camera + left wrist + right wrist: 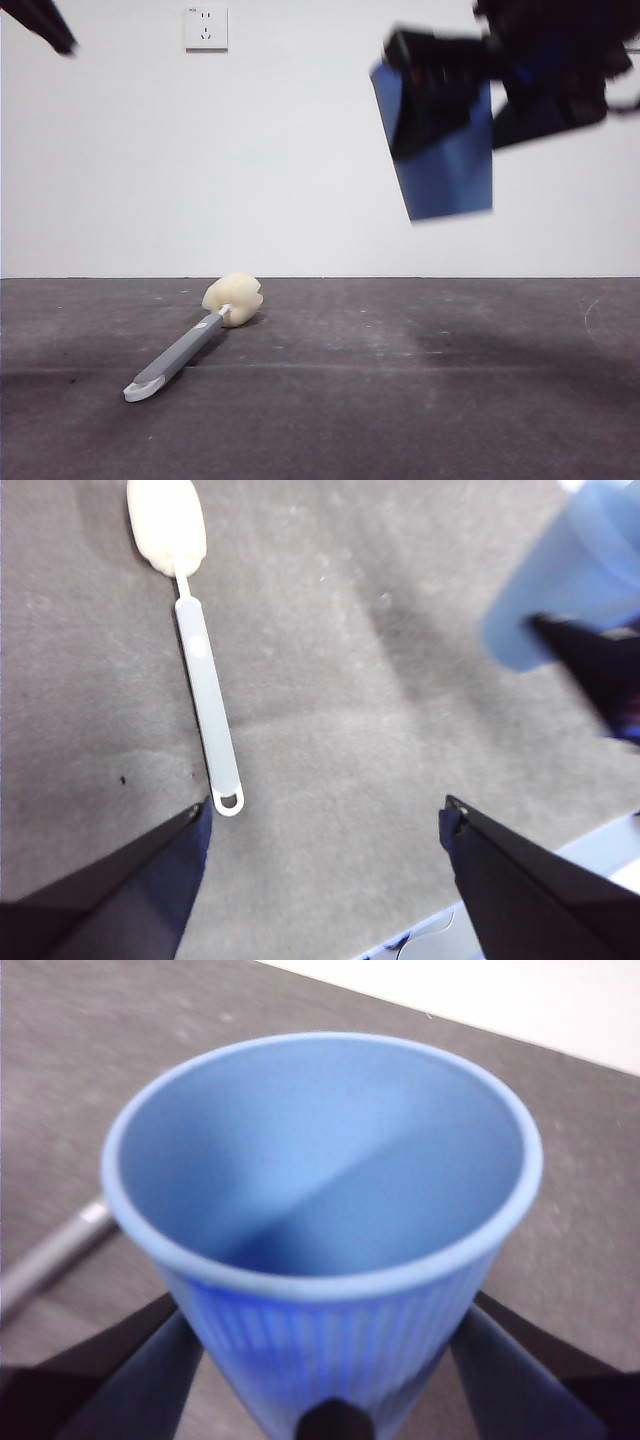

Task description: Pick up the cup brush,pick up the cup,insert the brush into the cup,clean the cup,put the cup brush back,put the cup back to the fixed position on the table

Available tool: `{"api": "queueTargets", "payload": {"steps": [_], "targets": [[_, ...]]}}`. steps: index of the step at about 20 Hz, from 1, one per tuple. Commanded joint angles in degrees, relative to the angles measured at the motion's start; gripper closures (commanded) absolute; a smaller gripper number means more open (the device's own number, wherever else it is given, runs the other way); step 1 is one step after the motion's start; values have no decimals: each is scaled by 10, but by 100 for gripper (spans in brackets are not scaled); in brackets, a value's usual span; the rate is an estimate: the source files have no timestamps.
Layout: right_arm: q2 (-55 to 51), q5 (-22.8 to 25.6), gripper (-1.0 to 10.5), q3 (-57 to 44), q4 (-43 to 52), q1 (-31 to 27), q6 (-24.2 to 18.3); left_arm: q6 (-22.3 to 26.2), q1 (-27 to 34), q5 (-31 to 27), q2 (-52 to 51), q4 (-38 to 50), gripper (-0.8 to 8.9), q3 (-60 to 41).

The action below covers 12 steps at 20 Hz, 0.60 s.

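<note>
Front view shows the right end effector clamped on the cup, held high and slightly tilted. The cup brush lies flat on the table, sponge head away from the camera, loop end nearer. The left end effector, jaws wide and empty, hovers above the loop; it should probably withdraw clear of the handle.
</note>
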Motion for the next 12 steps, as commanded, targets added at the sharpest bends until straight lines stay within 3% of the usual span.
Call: {"api": "queueTargets", "payload": {"steps": [1,12], "targets": [[33,-8,959,-35,61,-20,-4,10,1,3,-28,-21,431,-3],[283,-100,959,-43,338,-114,16,11,1,18,-32,-32,431,-3]]}}
